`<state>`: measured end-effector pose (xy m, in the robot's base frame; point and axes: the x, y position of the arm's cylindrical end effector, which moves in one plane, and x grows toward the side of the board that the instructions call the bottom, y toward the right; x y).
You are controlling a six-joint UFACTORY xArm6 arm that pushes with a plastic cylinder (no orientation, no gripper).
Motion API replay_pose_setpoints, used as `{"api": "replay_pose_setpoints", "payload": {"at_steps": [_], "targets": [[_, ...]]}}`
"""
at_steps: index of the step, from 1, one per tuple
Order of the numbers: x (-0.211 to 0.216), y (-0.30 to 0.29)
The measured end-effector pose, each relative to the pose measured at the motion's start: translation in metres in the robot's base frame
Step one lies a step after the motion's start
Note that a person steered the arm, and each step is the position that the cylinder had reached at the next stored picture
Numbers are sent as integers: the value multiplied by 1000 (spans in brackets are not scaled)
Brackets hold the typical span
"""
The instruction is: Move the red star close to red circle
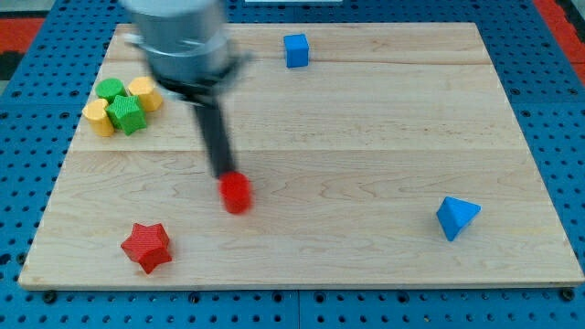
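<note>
Rod upright — my tip (224,175) atop red circle (236,194)

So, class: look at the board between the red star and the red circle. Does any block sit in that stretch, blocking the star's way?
No block shows there. The red star lies at the view's lower left, the red circle up and right of it, with bare wood between. My tip rests at the circle's upper-left edge.
</note>
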<state>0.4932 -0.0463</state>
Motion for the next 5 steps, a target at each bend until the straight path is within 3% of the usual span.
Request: {"api": "replay_pose_setpoints", "payload": {"at_steps": [1,2,4,5], "targets": [[8,-69],[42,-65],[45,147],[60,101]]}}
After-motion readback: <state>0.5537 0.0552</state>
